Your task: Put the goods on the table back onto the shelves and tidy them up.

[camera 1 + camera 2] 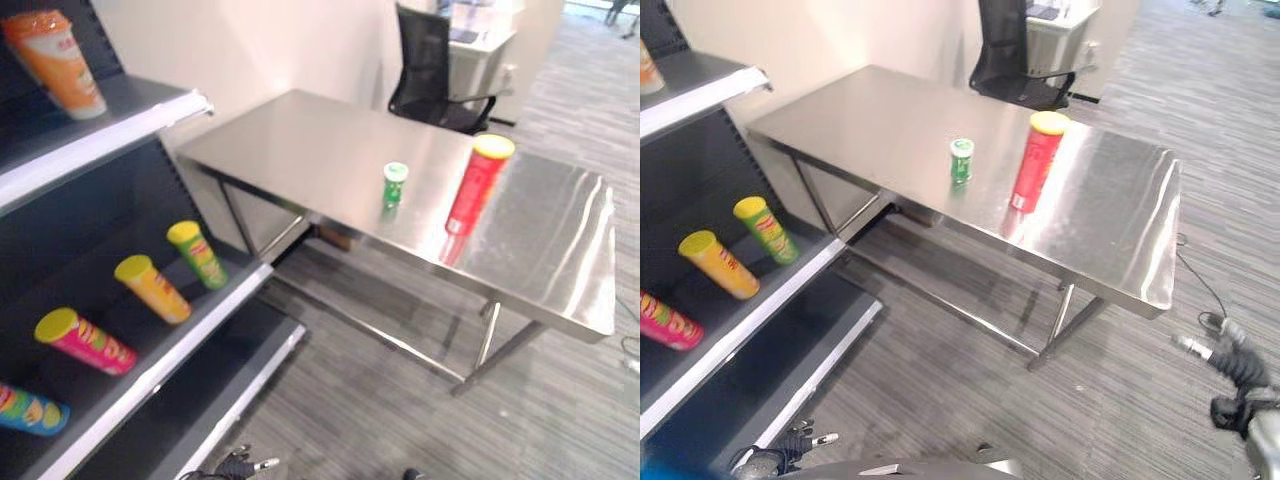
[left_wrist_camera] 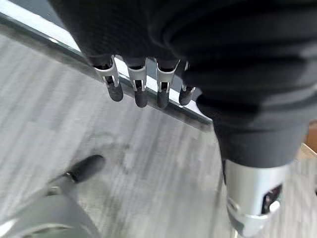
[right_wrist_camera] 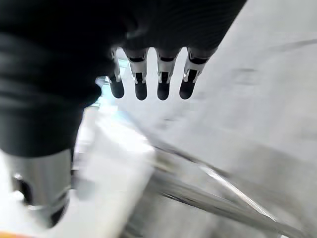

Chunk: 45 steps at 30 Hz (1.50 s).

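Observation:
A tall red can with a yellow lid (image 1: 478,186) stands upright on the steel table (image 1: 300,150), right of centre. A small green can (image 1: 395,185) stands just to its left. The black shelves (image 1: 150,375) on the left carry a green can (image 1: 198,255), a yellow can (image 1: 152,288), a pink can (image 1: 86,342) and a blue can (image 1: 30,410) standing in a row, with an orange can (image 1: 55,62) on the upper shelf. My left hand (image 2: 138,89) hangs low over the carpet, open and holding nothing. My right hand (image 3: 163,82) is held out, open, beside the table.
A black office chair (image 1: 425,60) and a white desk (image 1: 480,40) stand behind the table. Grey carpet (image 1: 380,400) lies between the shelves and the table. The table's legs and a low crossbar (image 1: 360,330) run under it.

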Tool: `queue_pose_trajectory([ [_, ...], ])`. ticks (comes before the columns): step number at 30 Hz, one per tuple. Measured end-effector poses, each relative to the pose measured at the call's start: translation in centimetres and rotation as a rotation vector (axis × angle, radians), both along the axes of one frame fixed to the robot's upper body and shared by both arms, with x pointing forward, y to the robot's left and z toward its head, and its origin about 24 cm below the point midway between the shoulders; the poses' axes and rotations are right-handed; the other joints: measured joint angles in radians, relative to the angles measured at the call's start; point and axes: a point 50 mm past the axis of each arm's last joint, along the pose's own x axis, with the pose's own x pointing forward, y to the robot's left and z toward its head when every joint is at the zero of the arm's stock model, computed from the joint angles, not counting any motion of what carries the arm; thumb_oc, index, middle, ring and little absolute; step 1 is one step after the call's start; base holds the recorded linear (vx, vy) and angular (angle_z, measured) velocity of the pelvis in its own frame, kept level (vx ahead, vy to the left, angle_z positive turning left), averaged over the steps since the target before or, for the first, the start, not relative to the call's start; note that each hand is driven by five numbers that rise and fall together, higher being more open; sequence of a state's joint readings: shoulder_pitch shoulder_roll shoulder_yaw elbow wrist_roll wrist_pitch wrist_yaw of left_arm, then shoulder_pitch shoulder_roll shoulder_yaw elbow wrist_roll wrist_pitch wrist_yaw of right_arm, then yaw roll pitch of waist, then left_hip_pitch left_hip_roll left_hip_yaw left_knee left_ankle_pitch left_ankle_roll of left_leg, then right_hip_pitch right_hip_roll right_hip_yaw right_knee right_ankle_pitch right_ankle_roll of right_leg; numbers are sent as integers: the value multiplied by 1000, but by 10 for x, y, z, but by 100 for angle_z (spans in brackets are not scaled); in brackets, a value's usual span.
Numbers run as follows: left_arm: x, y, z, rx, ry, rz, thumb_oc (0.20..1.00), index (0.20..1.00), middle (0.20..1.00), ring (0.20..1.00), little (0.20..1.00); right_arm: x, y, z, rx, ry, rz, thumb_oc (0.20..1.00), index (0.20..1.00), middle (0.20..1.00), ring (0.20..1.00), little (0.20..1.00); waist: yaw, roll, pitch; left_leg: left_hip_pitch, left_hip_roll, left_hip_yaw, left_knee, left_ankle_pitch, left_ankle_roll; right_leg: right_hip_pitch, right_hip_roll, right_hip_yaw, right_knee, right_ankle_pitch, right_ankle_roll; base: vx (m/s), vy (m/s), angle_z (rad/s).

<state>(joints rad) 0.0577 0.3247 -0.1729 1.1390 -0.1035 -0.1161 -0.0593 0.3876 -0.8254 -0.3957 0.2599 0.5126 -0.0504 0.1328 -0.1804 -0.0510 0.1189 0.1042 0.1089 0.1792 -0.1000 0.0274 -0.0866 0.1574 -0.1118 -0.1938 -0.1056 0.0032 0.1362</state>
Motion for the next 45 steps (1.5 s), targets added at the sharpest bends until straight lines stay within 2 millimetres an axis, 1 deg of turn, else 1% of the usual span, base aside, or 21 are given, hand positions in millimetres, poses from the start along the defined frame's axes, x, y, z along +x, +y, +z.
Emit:
queue_pose_trajectory([
  [1, -2, -8, -2, -31, -6, -22, 1000, 1000, 1000, 1000, 1000, 14, 16, 22, -31, -65, 167, 1000, 1000, 1000, 1000, 1000, -16, 12, 0, -2, 3, 6, 0, 0, 1, -11, 2, 9, 0, 2, -8, 56, -27, -10],
  [2, -5, -10, -3, -42, 11, -20, 1000, 1000, 1000, 1000, 1000, 17, 15, 26, -23, -84, 182, 1000, 1000, 1000, 1000, 1000, -17, 15, -2, -1, 4, 6, 0, 0, 1, -10, 4, 9, 0, 2, -8, 55, -22, -6],
  [4, -6, -15, -5, -56, 12, -22, 1000, 1000, 1000, 1000, 1000, 15, 8, 26, -14, -74, 161, 1000, 1000, 1000, 1000, 1000, -11, 17, -3, 2, 4, 2, 0, 1, 0, -2, 3, 6, 0, 2, -8, 33, -13, 7],
  [8, -13, -20, -8, -74, 37, -19, 1000, 1000, 1000, 1000, 1000, 18, 7, 32, 24, -111, 175, 1000, 1000, 1000, 1000, 1000, -11, 26, -5, 0, 0, 0, 0, 0, 0, -3, -1, 2, 0, 2, -8, 6, -2, 1],
  [12, -15, -25, -10, -88, 42, -19, 1000, 1000, 1000, 1000, 1000, 21, 2, 51, -24, -196, 144, 1000, 1000, 1000, 1000, 1000, -8, 33, -7, 1, -5, -2, 0, 0, 0, 0, -5, -2, 0, 1, -7, 12, -3, 2],
  [14, -16, -31, -11, -100, 46, -21, 1000, 1000, 1000, 1000, 1000, 33, 5, 68, -112, -290, 119, 1000, 1000, 1000, 1000, 1000, -12, 39, -11, 2, -8, 0, 0, 0, 1, 0, -9, 0, 0, 2, -7, 21, -17, -5],
  [17, -10, -37, -11, -106, 34, -44, 1000, 1000, 1000, 1000, 1000, 47, 9, 84, -264, -355, 80, 1000, 1000, 1000, 1000, 1000, -7, 49, -18, 2, -11, -3, 0, 1, 2, 0, -11, -1, 0, 0, -5, 6, -22, 4],
  [18, -8, -39, -11, -106, 28, -53, 1000, 1000, 1000, 1000, 1000, 47, 8, 86, -292, -360, 67, 1000, 1000, 1000, 1000, 1000, -3, 50, -19, -1, -11, -5, 0, 1, 2, 1, -12, -4, 0, -1, -3, 6, -44, 8],
  [21, -3, -41, -10, -96, 14, -73, 1000, 1000, 1000, 1000, 1000, 67, 6, 90, -462, -297, 38, 1000, 1000, 1000, 1000, 1000, 31, 56, -24, -20, -13, -32, 0, 10, 10, 1, -11, -29, 0, 1, -4, 2, -64, 18],
  [23, -3, -40, -10, -87, 13, -69, 1000, 1000, 1000, 1000, 1000, 77, 9, 92, -505, -296, 36, 1000, 1000, 1000, 1000, 1000, 55, 59, -26, -27, -12, -46, 0, 16, 9, -1, -5, -36, 0, 2, -6, 19, -88, 25],
  [25, -8, -38, -10, -79, 25, -61, 1000, 1000, 1000, 1000, 1000, 85, 13, 94, -538, -302, 41, 1000, 1000, 1000, 1000, 1000, 61, 61, -26, -33, -12, -59, 0, 23, 9, 2, -3, -55, 0, 3, -7, 7, -85, 22],
  [28, -13, -35, -11, -68, 36, -53, 1000, 1000, 1000, 1000, 1000, 91, 1, 91, -583, -230, -3, 1000, 1000, 1000, 1000, 1000, 103, 62, -24, -40, -11, -75, 5, 26, 7, -2, 0, -68, 0, 3, -7, -10, -72, 18],
  [31, -23, -32, -12, -65, 58, -37, 1000, 1000, 1000, 1000, 1000, 101, -1, 94, -574, -242, -41, 1000, 1000, 1000, 1000, 1000, 110, 68, -6, -75, -12, -107, 6, 42, 6, -15, 5, -94, 0, 3, -10, -28, -107, 26],
  [33, -22, -30, -11, -59, 54, -36, 1000, 1000, 1000, 1000, 1000, 107, -4, 98, -566, -249, -60, 1000, 1000, 1000, 1000, 1000, 111, 76, 12, -84, -9, -118, 6, 50, 5, -17, 9, -108, 0, 5, -12, -14, -98, 22],
  [38, -21, -30, -11, -57, 43, -25, 1000, 1000, 1000, 1000, 1000, 117, -9, 107, -542, -267, -103, 1000, 1000, 1000, 1000, 1000, 154, 107, 36, -128, 2, -168, 6, 75, -6, -32, 33, -154, 0, 4, -19, -9, -113, 27],
  [40, -22, -28, -11, -51, 43, -21, 1000, 1000, 1000, 1000, 1000, 126, -6, 109, -502, -287, -103, 1000, 1000, 1000, 1000, 1000, 169, 113, 37, -135, 9, -179, 6, 79, -12, -32, 44, -164, 1, -4, -23, -8, -66, 18],
  [41, -20, -28, -10, -50, 37, -21, 1000, 1000, 1000, 1000, 1000, 127, -5, 110, -496, -292, -102, 1000, 1000, 1000, 1000, 1000, 171, 106, 44, -137, 11, -183, 6, 81, -15, -33, 46, -168, 0, -4, -25, -16, -44, 15],
  [42, -19, -28, -10, -47, 33, -21, 1000, 1000, 1000, 1000, 1000, 129, -5, 112, -482, -308, -102, 1000, 1000, 1000, 1000, 1000, 176, 120, 42, -139, 13, -190, 6, 83, -18, -30, 50, -173, 1, -4, -30, -22, -66, 14],
  [43, -18, -28, -10, -45, 30, -19, 1000, 1000, 1000, 1000, 1000, 130, -4, 115, -452, -331, -105, 1000, 1000, 1000, 1000, 1000, 183, 111, 49, -143, 17, -193, 5, 84, -19, -32, 51, -179, 0, -3, -37, -14, -45, 15],
  [44, -19, -27, -10, -49, 30, -2, 1000, 1000, 1000, 1000, 1000, 130, -4, 115, -428, -348, -104, 1000, 1000, 1000, 1000, 1000, 189, 125, 42, -146, 18, -198, 6, 86, -21, -30, 58, -183, 4, -5, -40, -18, -58, 14],
  [45, -22, -27, -10, -52, 33, 9, 1000, 1000, 1000, 1000, 1000, 130, -4, 116, -407, -362, -102, 1000, 1000, 1000, 1000, 1000, 190, 117, 48, -155, 19, -204, 6, 86, -22, -32, 61, -188, 5, -10, -38, -12, -47, 22],
])
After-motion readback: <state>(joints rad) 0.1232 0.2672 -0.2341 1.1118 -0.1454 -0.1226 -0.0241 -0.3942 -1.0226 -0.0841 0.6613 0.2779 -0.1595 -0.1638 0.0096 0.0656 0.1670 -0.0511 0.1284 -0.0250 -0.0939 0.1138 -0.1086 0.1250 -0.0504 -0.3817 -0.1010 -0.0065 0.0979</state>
